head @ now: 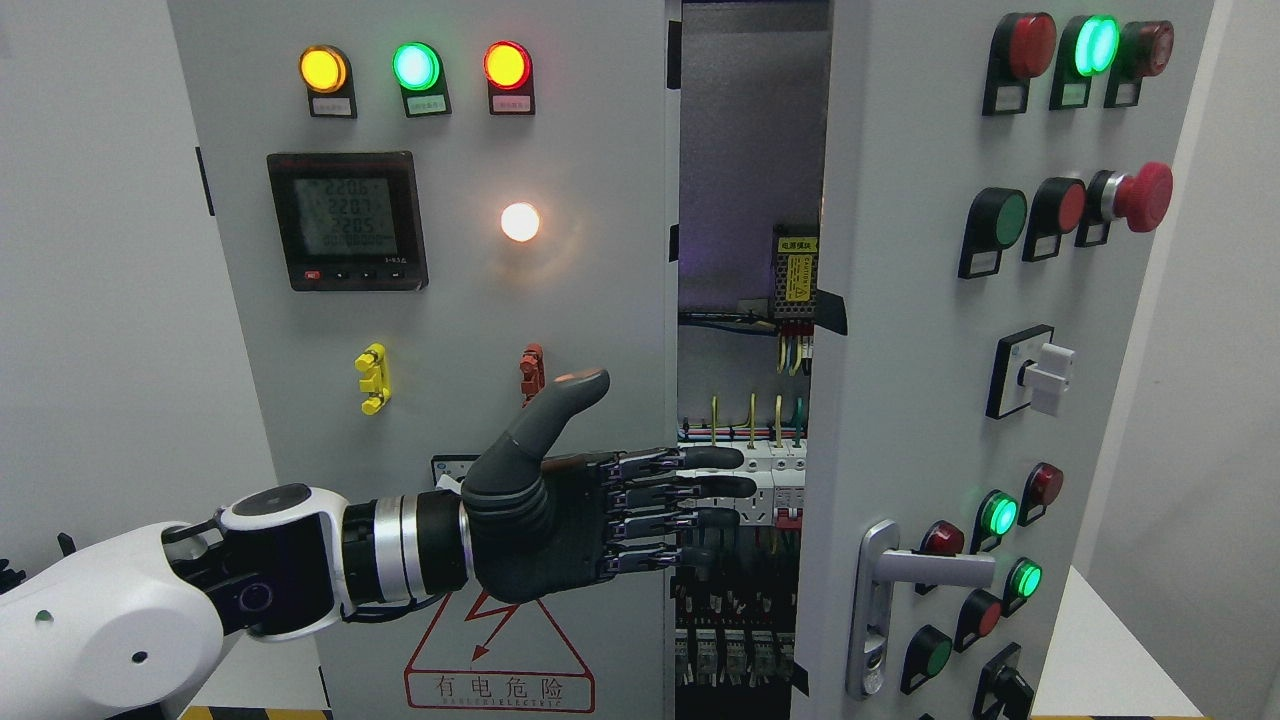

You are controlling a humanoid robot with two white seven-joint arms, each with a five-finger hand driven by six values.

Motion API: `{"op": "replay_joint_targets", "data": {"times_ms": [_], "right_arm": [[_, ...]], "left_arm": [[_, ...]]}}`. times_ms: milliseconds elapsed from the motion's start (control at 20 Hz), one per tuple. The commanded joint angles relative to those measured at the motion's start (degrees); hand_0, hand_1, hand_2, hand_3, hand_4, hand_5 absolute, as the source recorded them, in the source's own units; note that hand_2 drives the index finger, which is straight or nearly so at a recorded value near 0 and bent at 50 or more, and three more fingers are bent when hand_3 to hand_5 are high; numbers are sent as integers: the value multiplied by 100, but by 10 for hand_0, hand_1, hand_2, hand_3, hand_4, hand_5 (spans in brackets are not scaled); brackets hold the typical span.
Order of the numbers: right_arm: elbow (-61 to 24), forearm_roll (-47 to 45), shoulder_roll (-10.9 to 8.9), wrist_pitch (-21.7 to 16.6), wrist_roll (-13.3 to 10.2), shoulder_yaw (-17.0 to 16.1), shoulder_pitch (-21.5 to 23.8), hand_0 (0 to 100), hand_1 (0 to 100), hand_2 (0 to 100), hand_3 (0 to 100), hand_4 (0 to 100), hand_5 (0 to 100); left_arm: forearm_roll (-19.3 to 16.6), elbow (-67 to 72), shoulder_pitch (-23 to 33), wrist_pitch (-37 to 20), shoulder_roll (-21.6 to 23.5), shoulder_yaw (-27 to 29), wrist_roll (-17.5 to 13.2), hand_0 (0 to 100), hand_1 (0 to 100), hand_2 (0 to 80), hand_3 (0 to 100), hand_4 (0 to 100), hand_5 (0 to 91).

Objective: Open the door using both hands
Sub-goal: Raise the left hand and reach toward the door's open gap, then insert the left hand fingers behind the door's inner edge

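Grey left hand [560, 510] fingers [700, 488] in door [900, 400] gap, fingertips visible

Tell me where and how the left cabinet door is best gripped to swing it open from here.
Grip the left cabinet door by its free vertical edge beside the gap, probably coming from the front right. That edge stands exposed with the cabinet's wiring visible behind it, and this door shows no handle. The left hand has its fingers outstretched past the edge, ready to hook behind it.
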Motion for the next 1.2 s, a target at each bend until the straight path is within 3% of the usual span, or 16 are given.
{"op": "replay_joint_targets", "data": {"times_ms": [0,601,1152], "right_arm": [[0,0,0,-2,-3,0,0,0,0,0,0,0,0],[0,0,0,6,-3,0,0,0,0,0,0,0,0],[0,0,0,-2,-3,0,0,0,0,0,0,0,0]], "left_arm": [[121,494,-66,2,-904,330,0,0,0,0,0,42,0],[482,864,13,749,-1327,1245,0,0,0,0,0,42,0],[473,1146,75,881,-1704,1395,0,0,0,0,0,42,0]]}}
